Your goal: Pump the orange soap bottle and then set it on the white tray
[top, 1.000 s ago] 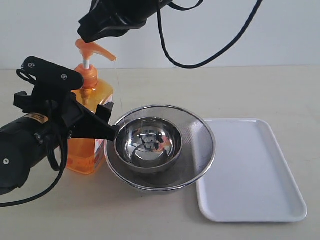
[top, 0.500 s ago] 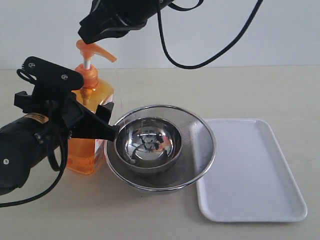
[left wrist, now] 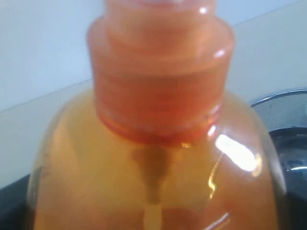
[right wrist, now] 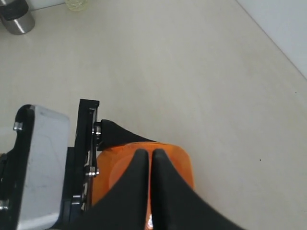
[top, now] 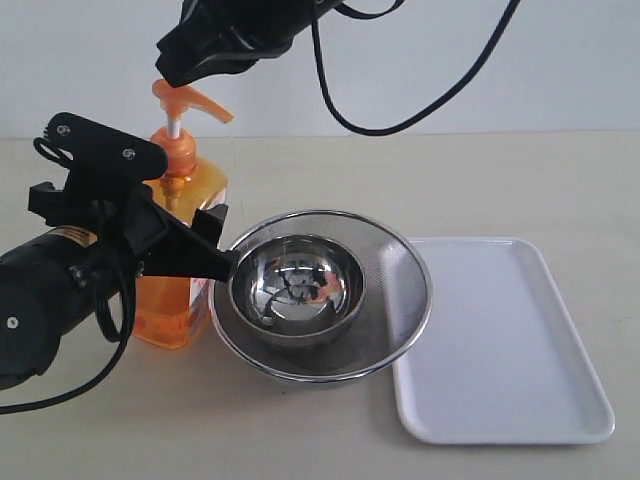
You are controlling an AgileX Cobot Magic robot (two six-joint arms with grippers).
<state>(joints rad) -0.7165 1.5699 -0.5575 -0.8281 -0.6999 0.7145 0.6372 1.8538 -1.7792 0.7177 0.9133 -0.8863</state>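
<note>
The orange soap bottle (top: 178, 205) stands upright at the left of the table, its pump head (top: 188, 98) raised on the white stem. My left gripper (top: 220, 240) is closed round the bottle's body, one black finger on each side. The left wrist view is filled by the bottle's (left wrist: 158, 158) neck and shoulder. Directly above the pump head, my right gripper (top: 172, 70) is shut with nothing between its fingers. In the right wrist view its fingertips (right wrist: 147, 154) are pressed together over the bottle's orange top (right wrist: 172, 163). The white tray (top: 500, 340) lies flat at the right.
A steel bowl (top: 300, 285) sits inside a wider mesh bowl (top: 400, 290), between the bottle and the tray and touching both. The mesh rim (left wrist: 283, 103) shows beside the bottle. A small steel cup (right wrist: 17, 17) stands farther off on the table.
</note>
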